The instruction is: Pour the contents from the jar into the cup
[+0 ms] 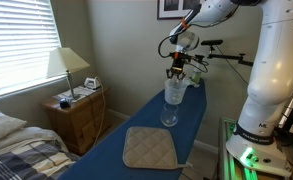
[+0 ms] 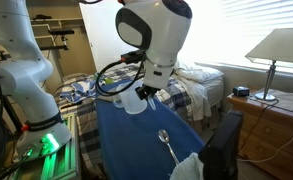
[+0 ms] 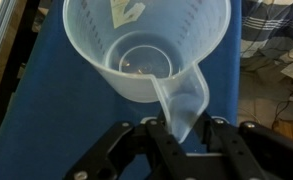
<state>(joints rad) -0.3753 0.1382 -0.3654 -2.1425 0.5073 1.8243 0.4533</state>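
My gripper (image 3: 176, 140) is shut on the handle of the jar (image 3: 146, 45), a frosted whitish container. The wrist view looks down into its open mouth, where something small lies at the bottom. In an exterior view the jar (image 1: 174, 92) hangs roughly upright under the gripper (image 1: 176, 73), just above the cup (image 1: 169, 116), a small clear glass standing on the blue ironing board (image 1: 126, 125). In both exterior views the jar is in the air; it also shows in an exterior view (image 2: 136, 101), with the cup (image 2: 164, 137) further along the board.
A beige quilted pad (image 1: 149, 148) lies on the board near its end, close to the cup. A nightstand with a lamp (image 1: 68, 68) and a bed (image 1: 16, 140) stand beside the board. The robot's white base (image 1: 256, 153) stands at the board's side.
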